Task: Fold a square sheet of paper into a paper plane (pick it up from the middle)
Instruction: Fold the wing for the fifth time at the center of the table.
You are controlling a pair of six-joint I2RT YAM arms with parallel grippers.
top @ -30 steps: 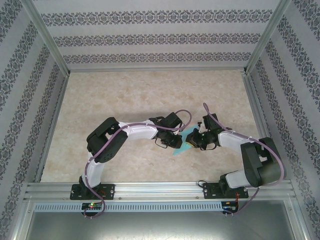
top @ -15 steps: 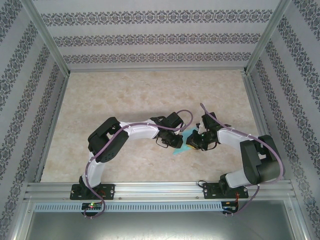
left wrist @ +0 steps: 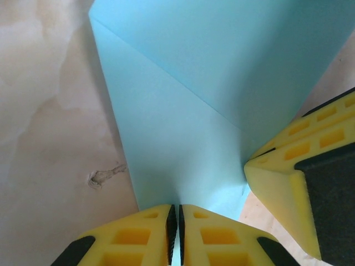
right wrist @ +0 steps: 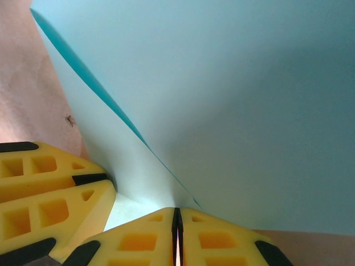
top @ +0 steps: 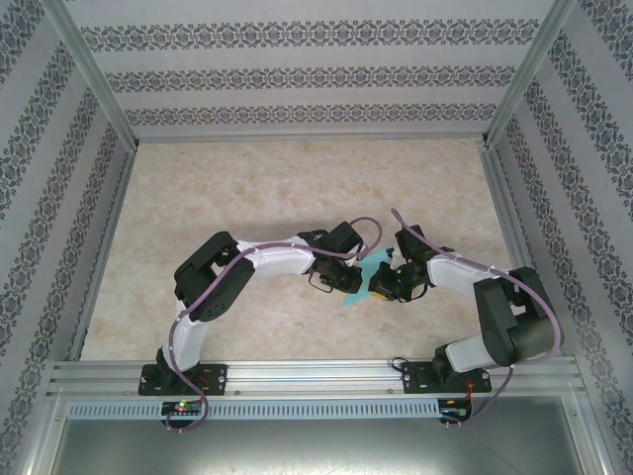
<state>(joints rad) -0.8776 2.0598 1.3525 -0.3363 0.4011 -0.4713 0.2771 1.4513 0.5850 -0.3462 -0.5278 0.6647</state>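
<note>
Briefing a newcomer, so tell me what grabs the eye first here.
The light-cyan paper, already creased, is held over the near middle of the table. The left gripper and the right gripper are both shut on it, their yellow fingers close together.

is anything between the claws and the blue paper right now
Nothing visible stands between them. The left claw is shut with its tips against the paper inside its edges, and the right claw is shut directly on an edge of the paper.

Beige marbled tabletop, pale veining. Aluminium rail along near edge carries my left arm base and right arm base. Small dark scuff mark on surface beside light-cyan paper sheet; paper's contact with tabletop unclear.
</note>
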